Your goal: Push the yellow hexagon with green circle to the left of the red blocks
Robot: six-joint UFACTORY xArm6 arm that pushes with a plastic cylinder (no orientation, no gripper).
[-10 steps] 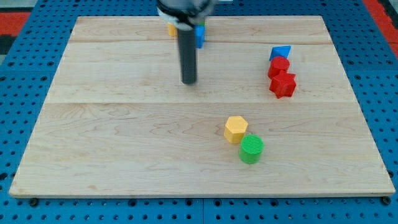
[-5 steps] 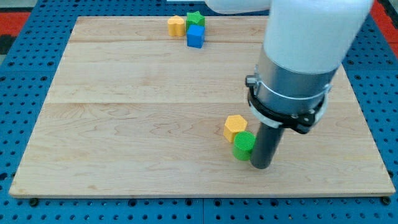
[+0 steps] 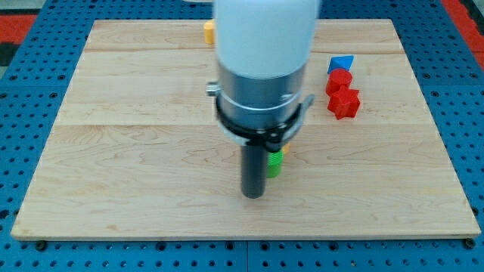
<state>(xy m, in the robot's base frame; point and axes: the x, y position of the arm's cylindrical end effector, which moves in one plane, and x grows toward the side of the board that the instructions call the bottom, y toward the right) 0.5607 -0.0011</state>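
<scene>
My tip (image 3: pixel 253 196) rests on the board low in the middle of the view. The green circle (image 3: pixel 274 163) shows only as a sliver just to the right of the rod, touching or nearly touching it. The yellow hexagon (image 3: pixel 285 150) is almost wholly hidden behind the arm; only a small yellow edge shows above the green block. Two red blocks (image 3: pixel 343 102) (image 3: pixel 338 81) stand at the view's right, well to the right of the tip.
A blue block (image 3: pixel 341 63) sits just above the red blocks. Another yellow block (image 3: pixel 209 31) peeks out at the view's top, beside the arm's body. The arm's wide body hides the top middle of the board.
The arm has swung from the right of the green circle to its left. The green circle and yellow hexagon have shifted a little left and up.
</scene>
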